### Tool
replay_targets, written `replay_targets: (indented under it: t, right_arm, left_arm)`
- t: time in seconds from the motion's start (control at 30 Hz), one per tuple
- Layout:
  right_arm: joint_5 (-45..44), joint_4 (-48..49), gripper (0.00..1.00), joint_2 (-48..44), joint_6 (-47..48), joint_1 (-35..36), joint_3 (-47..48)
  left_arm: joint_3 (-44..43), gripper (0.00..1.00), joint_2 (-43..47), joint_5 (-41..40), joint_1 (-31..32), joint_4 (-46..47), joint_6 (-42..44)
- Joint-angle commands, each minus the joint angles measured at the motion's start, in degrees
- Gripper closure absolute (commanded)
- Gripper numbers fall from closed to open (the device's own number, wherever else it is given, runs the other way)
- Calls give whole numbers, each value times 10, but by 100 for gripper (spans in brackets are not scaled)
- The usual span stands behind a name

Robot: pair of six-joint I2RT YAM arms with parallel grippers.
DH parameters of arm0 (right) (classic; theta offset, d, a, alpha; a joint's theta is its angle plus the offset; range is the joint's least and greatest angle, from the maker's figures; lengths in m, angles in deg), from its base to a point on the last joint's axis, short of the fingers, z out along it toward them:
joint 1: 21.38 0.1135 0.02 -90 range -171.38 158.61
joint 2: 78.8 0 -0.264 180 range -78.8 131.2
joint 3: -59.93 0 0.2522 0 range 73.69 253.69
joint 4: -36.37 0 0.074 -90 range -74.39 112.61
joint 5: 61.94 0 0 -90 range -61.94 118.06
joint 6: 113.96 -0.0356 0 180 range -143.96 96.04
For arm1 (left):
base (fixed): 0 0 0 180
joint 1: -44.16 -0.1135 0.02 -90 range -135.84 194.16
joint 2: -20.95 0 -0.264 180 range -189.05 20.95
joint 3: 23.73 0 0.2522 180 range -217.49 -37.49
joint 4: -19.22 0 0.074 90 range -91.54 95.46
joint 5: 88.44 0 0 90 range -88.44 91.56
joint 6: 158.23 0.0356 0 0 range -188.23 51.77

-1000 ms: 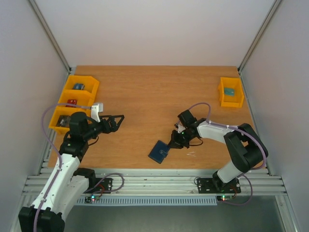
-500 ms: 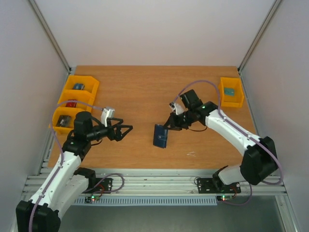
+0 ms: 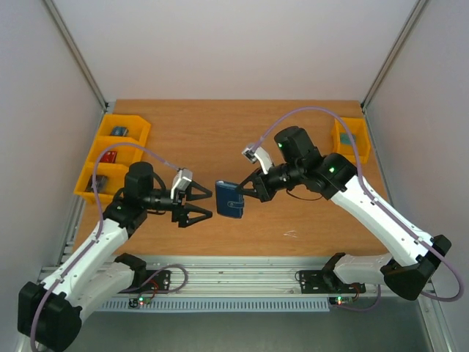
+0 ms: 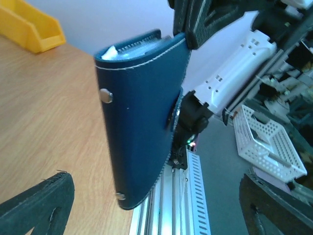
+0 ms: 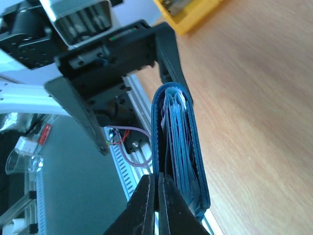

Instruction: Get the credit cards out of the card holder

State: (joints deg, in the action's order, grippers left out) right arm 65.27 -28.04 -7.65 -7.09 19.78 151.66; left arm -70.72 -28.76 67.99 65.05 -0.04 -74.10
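Observation:
The card holder is a dark navy wallet, folded shut and held on edge above the table's middle. My right gripper is shut on one of its cover flaps; in the right wrist view the gripper pinches the left flap of the wallet. Blue-grey inner leaves show between the covers. The credit cards are hidden inside; only a pale corner peeks out at the wallet's top. My left gripper is open, empty, just left of the wallet, its fingers wide on either side.
Three yellow bins holding small items stand at the table's left edge. Another yellow bin stands at the far right. A small pale scrap lies on the table near the front edge.
My right gripper has lifted the wallet off the table near the front and carried it left and up. My left gripper has moved right to meet it with its fingers still open.

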Motion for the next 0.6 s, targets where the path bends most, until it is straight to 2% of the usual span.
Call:
replay_targets:
  t: [0.0,0.13,0.27,0.47,0.57]
  right_arm:
    - [30,14,99,3,37,25,35]
    - [36,32,99,8,36,33,39]
    - [45,53,99,11,31,42,41]
    - [46,73,99,10,26,44,35]
    - [44,79,99,9,23,44,34]
  left_arm:
    - [-19,13,-2,46,16,39,17]
    - [-21,33,1,39,30,45,13]
    - [-20,48,-3,33,37,49,17]
    - [-22,58,-9,36,50,49,27]
    - [-20,80,-10,36,53,48,42]
